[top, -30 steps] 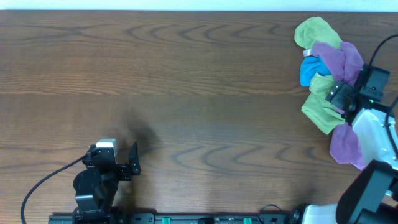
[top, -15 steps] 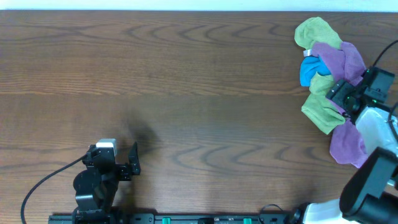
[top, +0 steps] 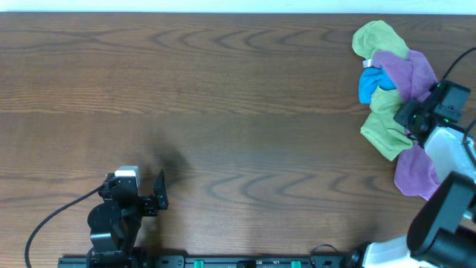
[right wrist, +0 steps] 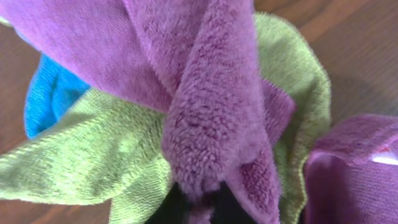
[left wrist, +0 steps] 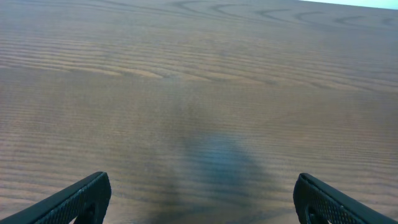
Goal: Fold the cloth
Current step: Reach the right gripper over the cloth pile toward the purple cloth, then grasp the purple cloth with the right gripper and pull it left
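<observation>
The mauve cloth (top: pixel 405 73) lies bunched on top of a pile of cloths at the table's far right. In the right wrist view a thick fold of the cloth (right wrist: pixel 205 106) runs down between my right gripper's (right wrist: pixel 202 204) dark fingers, which are shut on it. From overhead the right gripper (top: pixel 411 116) sits at the pile's right edge, over the cloth's lower end. My left gripper (top: pixel 155 198) rests near the front left of the table, open and holding nothing. In its own view the left gripper (left wrist: pixel 202 194) has only bare wood between its fingers.
Under and around the cloth lie green cloths (top: pixel 379 37) (top: pixel 383 130) and a blue cloth (top: pixel 369 85). A bluer purple cloth (top: pixel 413 173) lies at the near end of the pile. The table's right edge is close by.
My right gripper has shut on the fold of the mauve cloth; it was open a second ago. It shifted slightly left and away. The left arm has not moved.
</observation>
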